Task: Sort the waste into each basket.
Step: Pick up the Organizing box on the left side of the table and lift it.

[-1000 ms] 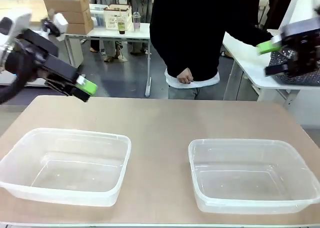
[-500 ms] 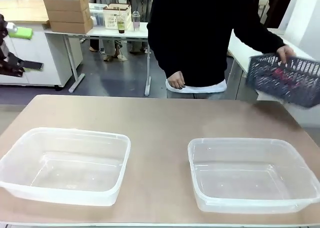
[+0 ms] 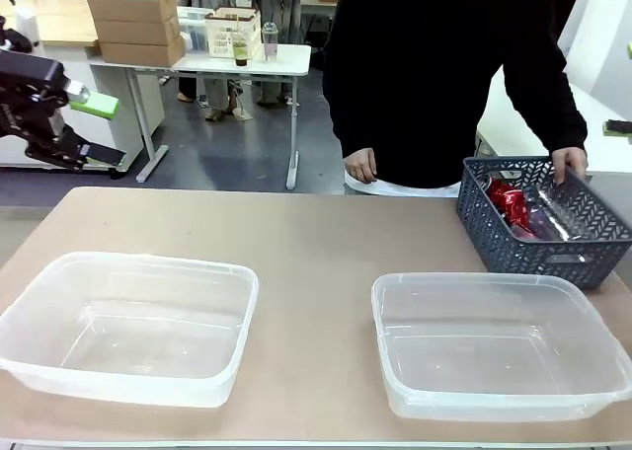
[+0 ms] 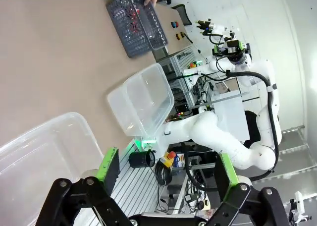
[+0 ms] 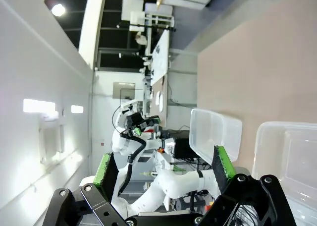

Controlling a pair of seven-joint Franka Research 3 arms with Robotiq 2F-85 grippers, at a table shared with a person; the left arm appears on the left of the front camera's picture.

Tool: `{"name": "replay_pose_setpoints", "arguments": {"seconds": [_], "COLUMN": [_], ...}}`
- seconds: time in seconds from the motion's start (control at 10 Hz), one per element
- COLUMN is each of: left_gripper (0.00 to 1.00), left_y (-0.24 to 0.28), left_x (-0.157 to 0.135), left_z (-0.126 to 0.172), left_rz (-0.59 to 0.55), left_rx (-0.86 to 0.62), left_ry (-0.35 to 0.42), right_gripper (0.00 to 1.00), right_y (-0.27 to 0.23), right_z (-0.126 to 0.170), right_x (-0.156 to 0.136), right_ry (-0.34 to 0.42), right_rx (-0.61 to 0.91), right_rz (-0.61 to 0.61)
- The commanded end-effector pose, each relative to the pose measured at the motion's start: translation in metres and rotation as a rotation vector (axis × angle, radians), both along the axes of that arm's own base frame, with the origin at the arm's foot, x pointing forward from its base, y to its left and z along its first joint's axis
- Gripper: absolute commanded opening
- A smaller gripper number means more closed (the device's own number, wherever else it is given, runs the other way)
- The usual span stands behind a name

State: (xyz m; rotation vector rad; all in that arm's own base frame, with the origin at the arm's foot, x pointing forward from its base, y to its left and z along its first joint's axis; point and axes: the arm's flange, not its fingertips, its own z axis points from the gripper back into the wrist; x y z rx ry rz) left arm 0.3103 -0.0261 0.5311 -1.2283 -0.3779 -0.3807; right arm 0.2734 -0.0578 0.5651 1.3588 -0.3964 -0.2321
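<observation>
– Moved since a moment ago?
– Yes: the dark lattice basket [image 3: 553, 251] has come down onto the desk [image 3: 316, 233], at its far right corner.
– Nearest first?
– The left clear tub [image 3: 148, 263] and right clear tub [image 3: 474, 281] sit side by side. Just behind the right one, red packets [image 3: 507, 203] and clear plastic waste [image 3: 551, 213] lie in the lattice basket, with a person's hand [image 3: 570, 163] on its far rim.
– Jaws?
– The left gripper [image 3: 107, 129], raised at far left, is released. The right gripper [image 5: 164, 165] is spread wide too, grasping nothing.
</observation>
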Motion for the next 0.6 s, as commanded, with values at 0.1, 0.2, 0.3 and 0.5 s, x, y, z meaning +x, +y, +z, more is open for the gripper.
{"name": "replay_pose_setpoints", "arguments": {"seconds": [0.1,0.2,0.3,0.5], "left_gripper": [1.0,1.0,1.0,1.0], "left_y": [0.0023,0.0023,0.0023,0.0023], "left_x": [0.002,0.002,0.002,0.002], "left_z": [0.0004,0.0004,0.0004,0.0004], "left_rz": [-0.004,-0.004,-0.004,-0.004], "left_rx": [-0.031,-0.031,-0.031,-0.031], "left_ry": [-0.029,-0.029,-0.029,-0.029], "right_gripper": [1.0,1.0,1.0,1.0], "right_y": [-0.0074,-0.0074,-0.0074,-0.0074], "right_z": [0.0004,0.0004,0.0004,0.0004], "right_x": [0.0034,0.0034,0.0034,0.0034], "right_ry": [-0.035,-0.035,-0.035,-0.035], "right_rx": [0.011,0.011,0.011,0.011], "right_rz": [-0.006,-0.006,-0.006,-0.006]}}
